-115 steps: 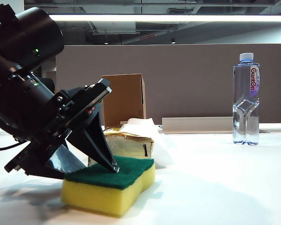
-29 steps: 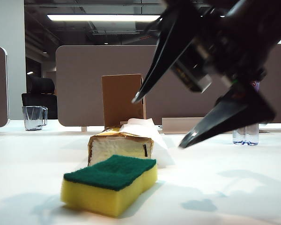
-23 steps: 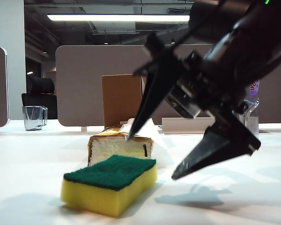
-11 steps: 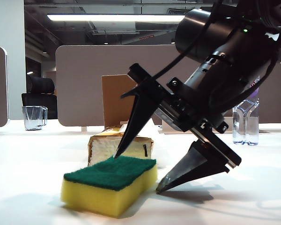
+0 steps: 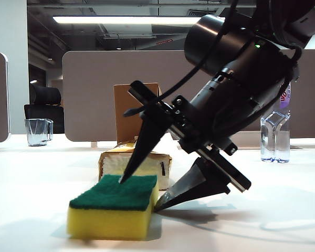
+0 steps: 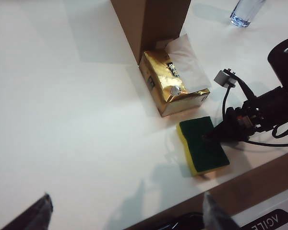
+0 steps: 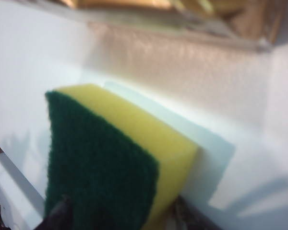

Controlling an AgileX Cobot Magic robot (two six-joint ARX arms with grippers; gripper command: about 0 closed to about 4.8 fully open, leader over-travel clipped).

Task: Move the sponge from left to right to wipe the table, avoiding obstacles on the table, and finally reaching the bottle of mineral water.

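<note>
The sponge (image 5: 113, 207), yellow foam with a dark green top, lies on the white table (image 5: 262, 210) in front of the gold tissue pack (image 5: 136, 163) and the brown cardboard box (image 5: 131, 107). My right gripper (image 5: 139, 194) comes down on it from the right. One fingertip presses the green top and the other touches the yellow side at table level. The right wrist view shows the sponge (image 7: 110, 153) filling the gap of the right gripper (image 7: 120, 218). The bottle of mineral water (image 5: 275, 134) stands at the far right, partly behind the right arm. My left gripper (image 6: 127, 213) hangs open high over the table, away from the sponge (image 6: 201, 146).
A clear glass cup (image 5: 38, 131) stands at the far left of the table, with an office chair (image 5: 44, 105) behind it. Grey partition panels (image 5: 94, 94) close off the back. The left wrist view shows the table's near edge (image 6: 259, 177) close beside the sponge.
The right gripper came down from above onto the sponge and its fingers closed in on it. The sponge turned and shifted slightly left. The left arm moved up and away, its gripper opening.
</note>
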